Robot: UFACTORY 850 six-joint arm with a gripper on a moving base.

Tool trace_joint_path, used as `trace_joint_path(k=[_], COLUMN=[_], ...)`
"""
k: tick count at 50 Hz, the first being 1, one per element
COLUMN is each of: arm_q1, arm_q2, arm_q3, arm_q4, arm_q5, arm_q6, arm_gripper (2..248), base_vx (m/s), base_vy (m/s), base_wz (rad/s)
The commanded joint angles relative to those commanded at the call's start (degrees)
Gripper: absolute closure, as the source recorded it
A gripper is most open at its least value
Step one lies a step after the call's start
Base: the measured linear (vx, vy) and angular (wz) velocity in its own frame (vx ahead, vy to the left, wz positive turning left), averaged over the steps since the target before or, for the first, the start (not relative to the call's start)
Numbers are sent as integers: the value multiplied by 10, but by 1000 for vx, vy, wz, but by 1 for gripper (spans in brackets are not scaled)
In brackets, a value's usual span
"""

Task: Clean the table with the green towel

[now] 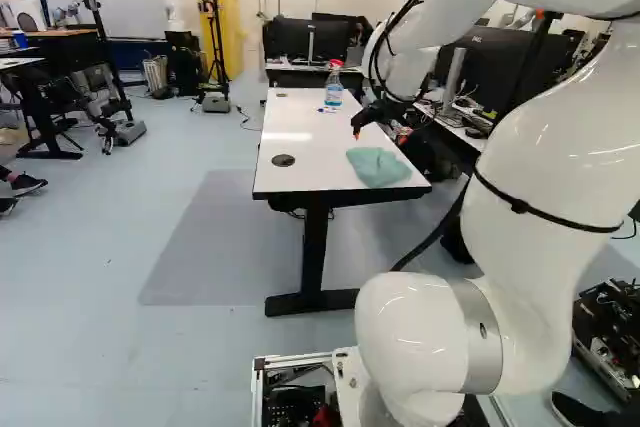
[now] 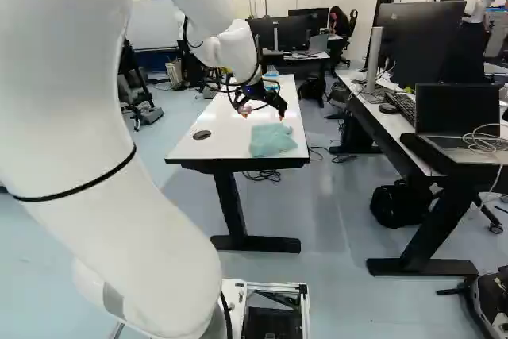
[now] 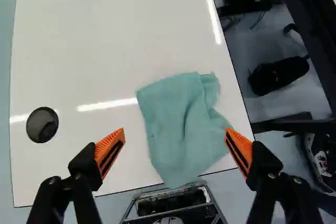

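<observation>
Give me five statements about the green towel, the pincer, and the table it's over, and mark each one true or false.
1. The pincer is open. True.
2. The green towel is gripped. False: it lies on the white table, below the open fingers, with neither closed on it.
3. A bottle with a red cap stands on the table. True.
4. The towel is spread smooth. False: it lies rumpled, with folds in it.
5. The towel covers the round dark inset nearest it. False: that inset is uncovered, apart from the towel.
</observation>
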Motion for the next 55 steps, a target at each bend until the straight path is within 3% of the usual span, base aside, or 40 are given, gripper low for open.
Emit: trace_joint_path(k=[55], arm_q1=[112], arm_q2=[15], arm_q3=[15], arm_q4=[0], arm_q5=[0], arm_q6=[0], arm_gripper=[3], base_vx=[0], base_vy=[0], base_wz=[0])
